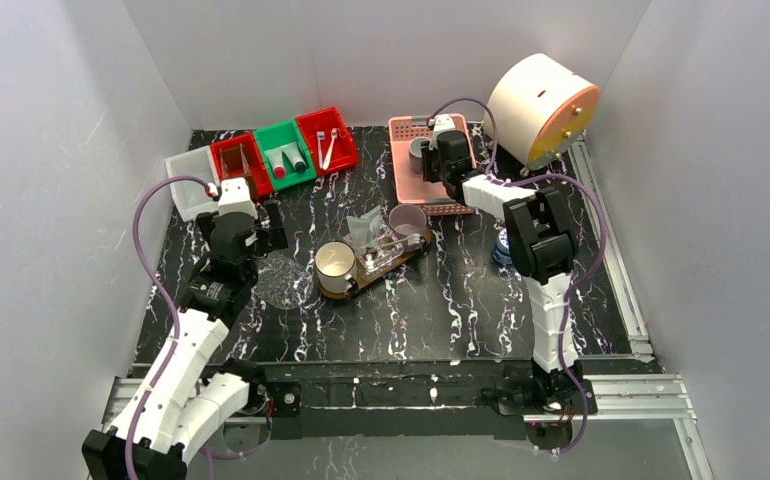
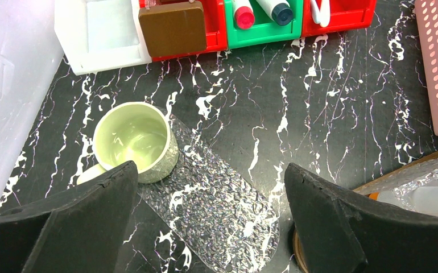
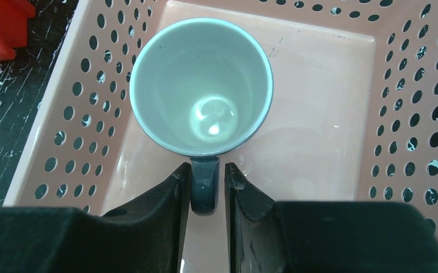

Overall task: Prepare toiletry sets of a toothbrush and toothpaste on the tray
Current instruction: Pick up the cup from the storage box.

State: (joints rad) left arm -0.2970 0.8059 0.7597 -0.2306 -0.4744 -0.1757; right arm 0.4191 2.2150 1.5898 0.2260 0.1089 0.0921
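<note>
Spanning black marbled tabletop [image 1: 411, 310], white walls [image 1: 361, 60] | left pincer [image 2: 210, 168] released; right pincer [image 3: 205, 170] loose around mug [image 3: 202, 85] handle

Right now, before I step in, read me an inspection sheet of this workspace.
Surface: black marbled table.
Job's things: tray bears cream mug and clear bag, purple mug at its far end; grey mug upright in pink basket; toothpaste in green bin, toothbrushes in one red bin.
Clutter: white bin, other red bin; pale mug on clear sheet.
Grippers: left pincer wide open, empty; right pincer astride grey mug's handle, grip unclear.
Cables: purple cables loop off both arms.
Surroundings: white walls; white drum at far right.
</note>
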